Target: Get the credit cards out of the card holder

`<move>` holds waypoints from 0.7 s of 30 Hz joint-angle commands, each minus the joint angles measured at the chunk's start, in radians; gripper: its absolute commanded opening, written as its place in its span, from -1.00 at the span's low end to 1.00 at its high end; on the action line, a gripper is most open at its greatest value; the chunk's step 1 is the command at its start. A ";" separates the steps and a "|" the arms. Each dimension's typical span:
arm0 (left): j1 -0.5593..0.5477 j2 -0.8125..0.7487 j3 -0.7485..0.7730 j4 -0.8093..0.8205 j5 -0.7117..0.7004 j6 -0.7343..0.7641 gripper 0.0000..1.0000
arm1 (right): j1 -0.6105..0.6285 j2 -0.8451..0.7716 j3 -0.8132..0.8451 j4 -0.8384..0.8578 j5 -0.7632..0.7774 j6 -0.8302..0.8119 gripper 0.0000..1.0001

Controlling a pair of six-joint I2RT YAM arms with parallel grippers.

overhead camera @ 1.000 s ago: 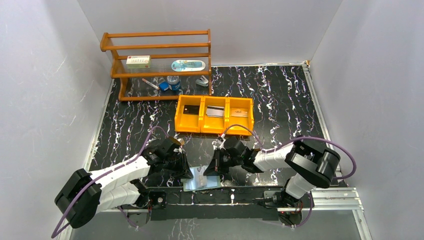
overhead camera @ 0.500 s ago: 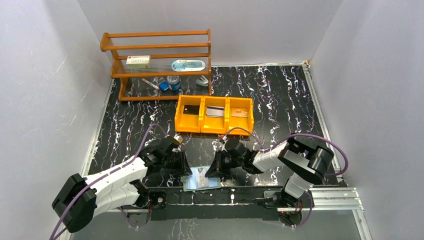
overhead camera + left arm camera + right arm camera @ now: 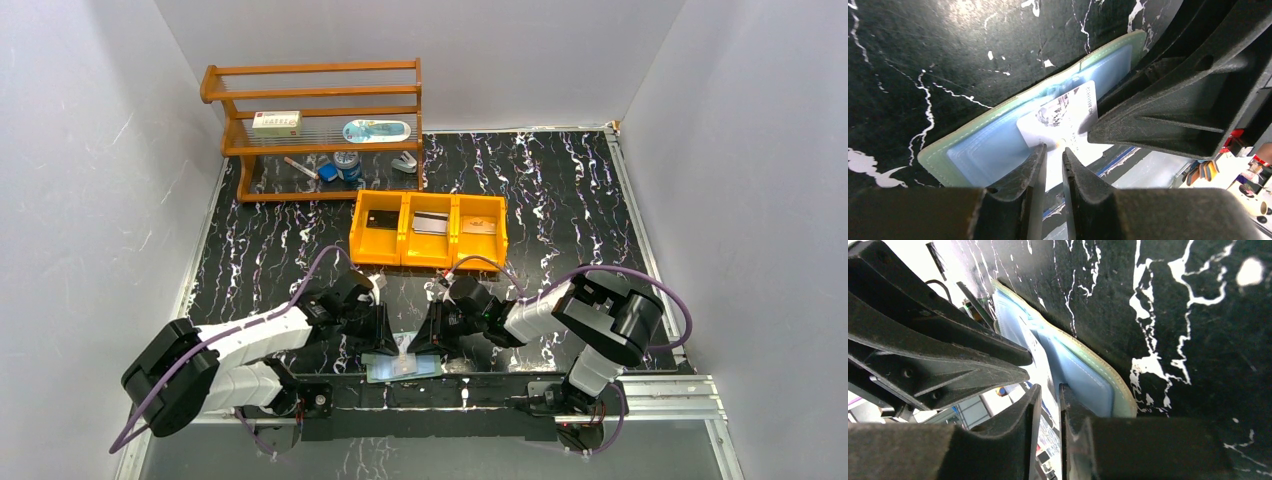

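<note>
from above, the card holder (image 3: 403, 366) is seen at the table's (image 3: 560, 200) near edge, between the left gripper (image 3: 383, 338) and right gripper (image 3: 428, 338). left wrist: a white card (image 3: 1063, 107) juts from its pocket, with the fingers a slit apart; a grip cannot be told. right wrist: likewise, at the holder's edge.

Work surface: a black table (image 3: 560, 190) veined in white. Standing on it — a wooden rack (image 3: 312, 95) at the far left and an orange three-compartment tray (image 3: 428, 258) mid-table. A green card holder (image 3: 400, 368) lies open at the near edge.
</note>
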 commanded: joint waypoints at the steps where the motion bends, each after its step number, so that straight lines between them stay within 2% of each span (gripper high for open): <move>1: -0.028 0.017 -0.039 -0.030 -0.010 -0.007 -0.66 | -0.004 -0.013 0.009 -0.020 0.027 -0.028 -0.38; 3: -0.037 0.017 -0.043 -0.031 -0.018 -0.011 -0.67 | -0.004 -0.011 0.017 0.012 0.002 -0.038 -0.33; 9: -0.046 0.030 -0.032 -0.048 -0.046 -0.013 -0.70 | 0.013 0.016 0.061 0.021 -0.025 -0.066 -0.35; 14: -0.048 0.013 -0.033 -0.066 -0.069 -0.019 -0.71 | 0.013 0.032 0.059 0.056 -0.040 -0.063 -0.55; 18: -0.049 -0.012 -0.035 -0.078 -0.088 -0.026 -0.71 | 0.013 0.025 0.055 0.052 -0.026 -0.066 -0.79; 21: -0.048 -0.053 -0.027 -0.104 -0.116 -0.027 -0.63 | 0.013 -0.013 0.040 0.002 0.019 -0.070 -0.90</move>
